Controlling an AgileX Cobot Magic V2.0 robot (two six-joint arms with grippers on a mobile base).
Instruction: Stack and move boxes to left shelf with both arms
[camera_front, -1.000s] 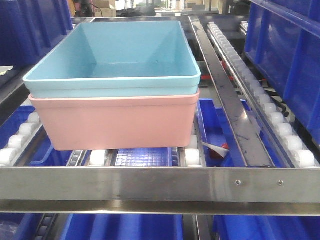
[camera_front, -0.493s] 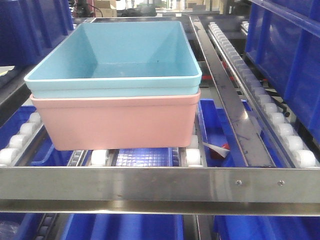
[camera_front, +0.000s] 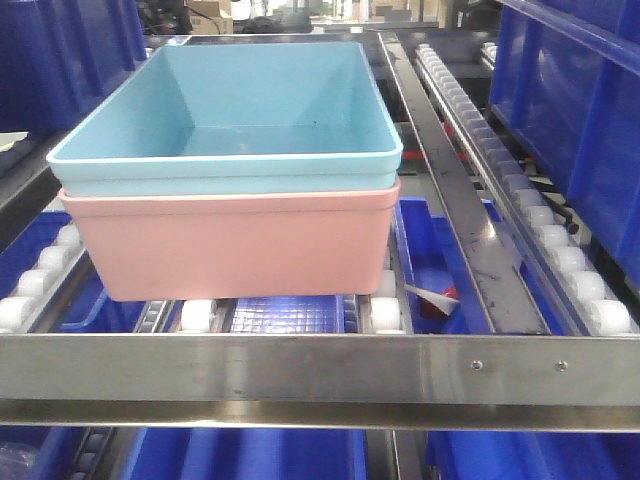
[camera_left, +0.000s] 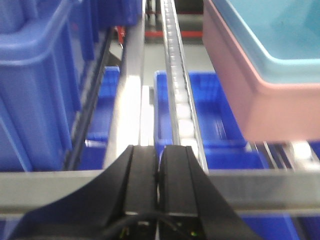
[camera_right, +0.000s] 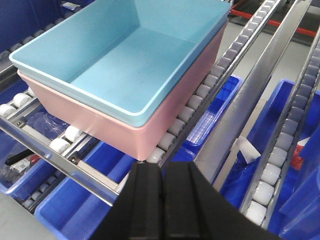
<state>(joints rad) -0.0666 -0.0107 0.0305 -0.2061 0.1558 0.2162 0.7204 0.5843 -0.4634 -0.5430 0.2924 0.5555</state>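
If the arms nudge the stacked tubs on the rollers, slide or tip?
Probably slide: the pink tub sits on white rollers. Tipping seems unlikely, since the stack is low and wide. The blue tub is nested and empty, so likely light.

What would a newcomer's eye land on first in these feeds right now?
The light blue box nested inside the pink box, sitting on the shelf's white rollers behind the steel front bar. Next, both black grippers, left and right, shut and clear of the stack.
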